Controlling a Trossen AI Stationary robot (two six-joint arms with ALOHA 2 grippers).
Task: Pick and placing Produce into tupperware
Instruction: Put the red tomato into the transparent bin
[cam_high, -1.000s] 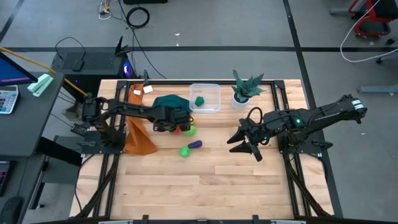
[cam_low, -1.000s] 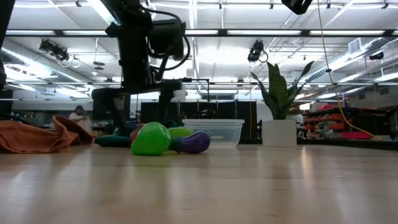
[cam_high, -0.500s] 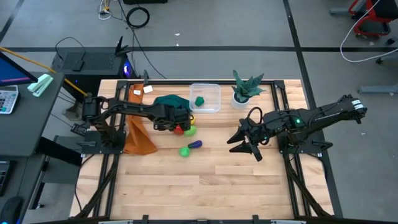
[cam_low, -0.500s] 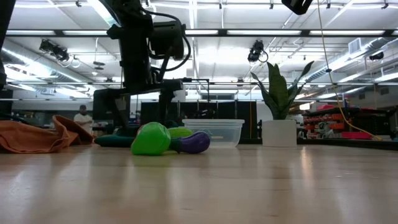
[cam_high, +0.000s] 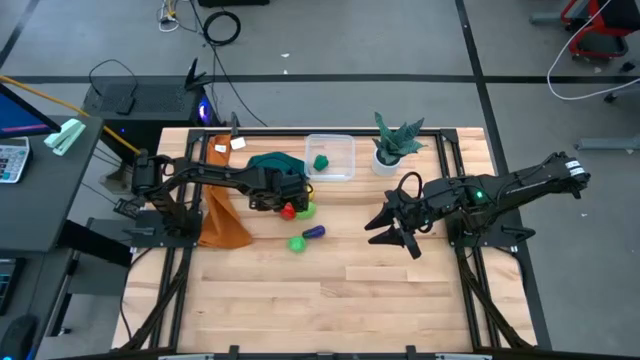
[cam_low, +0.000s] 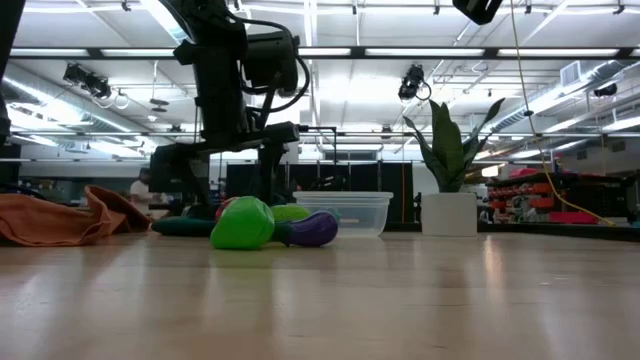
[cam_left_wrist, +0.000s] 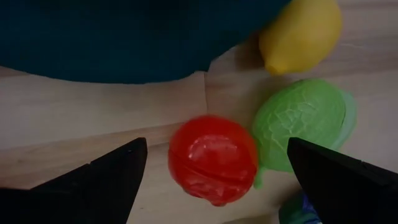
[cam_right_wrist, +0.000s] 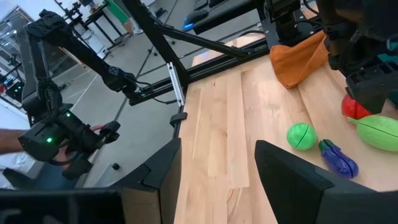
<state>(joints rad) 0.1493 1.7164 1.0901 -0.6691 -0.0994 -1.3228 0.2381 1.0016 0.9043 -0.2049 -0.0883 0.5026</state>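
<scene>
My left gripper (cam_high: 285, 203) is open and hangs over the red toy (cam_left_wrist: 213, 158), one finger on each side of it and touching nothing. A light green toy (cam_left_wrist: 303, 124) lies against the red one, and a yellow toy (cam_left_wrist: 301, 34) sits by the edge of the teal cloth (cam_high: 272, 163). A bright green toy (cam_high: 297, 243) and a purple toy (cam_high: 314, 232) lie on the wood nearer the front. The clear tupperware (cam_high: 337, 150) stands at the far edge with a dark green toy (cam_high: 320, 162) inside. My right gripper (cam_high: 400, 232) waits, open, right of centre.
An orange cloth (cam_high: 222, 222) lies bunched left of the left gripper. A potted plant (cam_high: 394, 142) in a white pot stands right of the tupperware. The near half of the wooden table (cam_high: 330, 300) is bare. A person's hand and equipment show beyond the table in the right wrist view.
My left gripper has shifted slightly above the red toy, which shows more fully in the high view now. The toys and the right arm have stayed where they were.
</scene>
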